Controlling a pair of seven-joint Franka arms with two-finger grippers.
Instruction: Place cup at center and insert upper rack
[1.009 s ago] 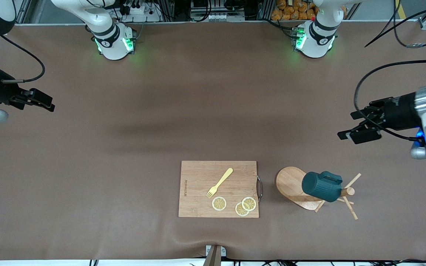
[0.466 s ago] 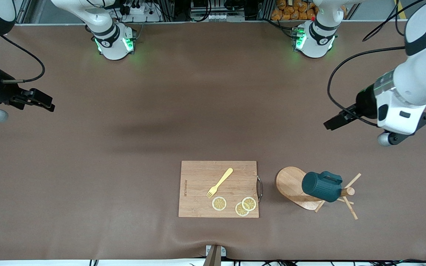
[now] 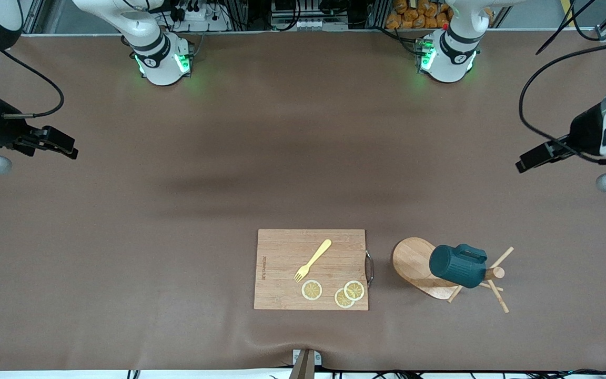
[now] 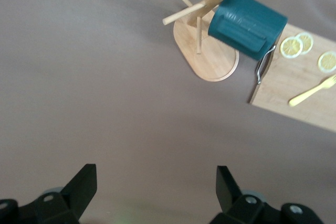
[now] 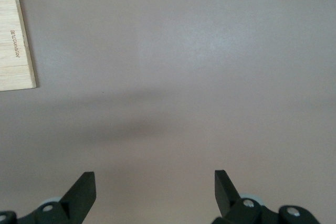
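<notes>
Cup point(image 3: 458, 266): hangs on mug tree point(image 3: 420, 268), beside cutting board point(image 3: 282, 273).
Left gripper point(image 4: 152, 190): released, over bare table; I'd approach the handle squarely.
Right gripper point(image 5: 155, 192): released, waiting.

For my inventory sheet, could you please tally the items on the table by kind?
Cutting board: 1
Fork: 1
Lemon slices: 3
Cup: 1
Mug tree: 1
Total: 7
</notes>
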